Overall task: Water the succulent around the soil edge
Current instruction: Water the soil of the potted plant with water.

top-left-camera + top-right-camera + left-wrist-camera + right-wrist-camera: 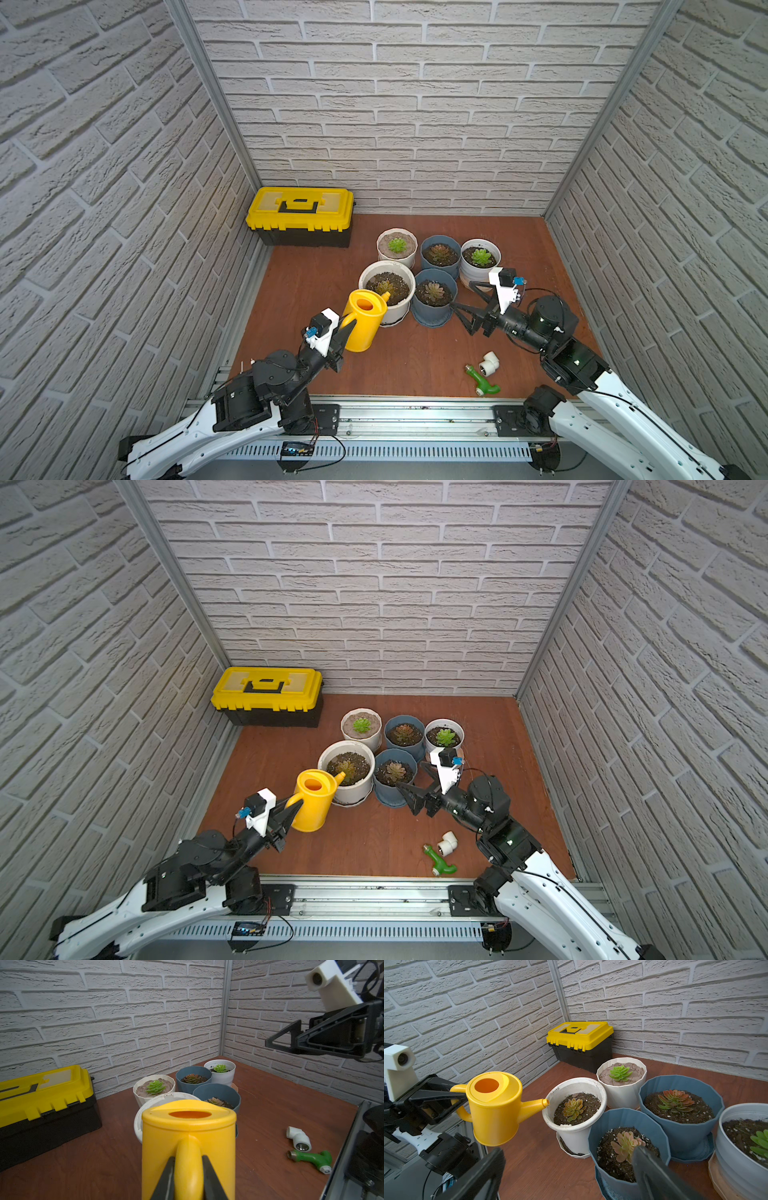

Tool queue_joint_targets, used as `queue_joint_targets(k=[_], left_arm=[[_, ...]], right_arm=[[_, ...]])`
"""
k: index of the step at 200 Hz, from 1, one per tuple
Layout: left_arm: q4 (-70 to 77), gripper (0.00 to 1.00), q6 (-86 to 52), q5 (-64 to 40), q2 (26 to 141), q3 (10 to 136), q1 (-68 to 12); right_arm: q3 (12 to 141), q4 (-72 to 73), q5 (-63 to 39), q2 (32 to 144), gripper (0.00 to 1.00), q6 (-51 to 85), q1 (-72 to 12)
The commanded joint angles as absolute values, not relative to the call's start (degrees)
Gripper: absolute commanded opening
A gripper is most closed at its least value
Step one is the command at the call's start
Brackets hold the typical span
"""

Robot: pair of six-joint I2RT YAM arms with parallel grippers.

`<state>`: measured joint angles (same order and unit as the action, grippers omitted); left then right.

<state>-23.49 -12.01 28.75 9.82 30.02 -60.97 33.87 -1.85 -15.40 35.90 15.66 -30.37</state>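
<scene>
Nearest the rail, a green pipe fitting (482,381) and a white elbow fitting (489,362) are noted lying just beside each other on the brown table (291,291). The left gripper (346,329) is seen clamped tight on the handle of the yellow watering can (365,322), which is held roughly upright. Its spout (545,1102) is placed at the near rim of the wide white pot (386,264). The soil edge (589,1098) is seen as a dark, gritty ring just inside that rim, around the succulent (573,1106). The right gripper (462,296) is held spread wide and empty beside a blue pot (629,1115). A yellow toolbox (299,208) is noted in the far left corner.
</scene>
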Motion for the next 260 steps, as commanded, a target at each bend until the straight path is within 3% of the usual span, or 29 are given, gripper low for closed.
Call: queue_joint_targets(k=[1,260], left_arm=[[-26.5,0.00,-14.4,32.5,10.5,34.6,-60.8],[-32.5,0.00,-10.7,21.9,46.7,56.4,-57.0]], right_arm=[[32.8,2.8,-15.5,35.2,0.99,14.5,-30.2],[32.6,2.7,-18.8,38.6,0.99,15.9,-30.2]])
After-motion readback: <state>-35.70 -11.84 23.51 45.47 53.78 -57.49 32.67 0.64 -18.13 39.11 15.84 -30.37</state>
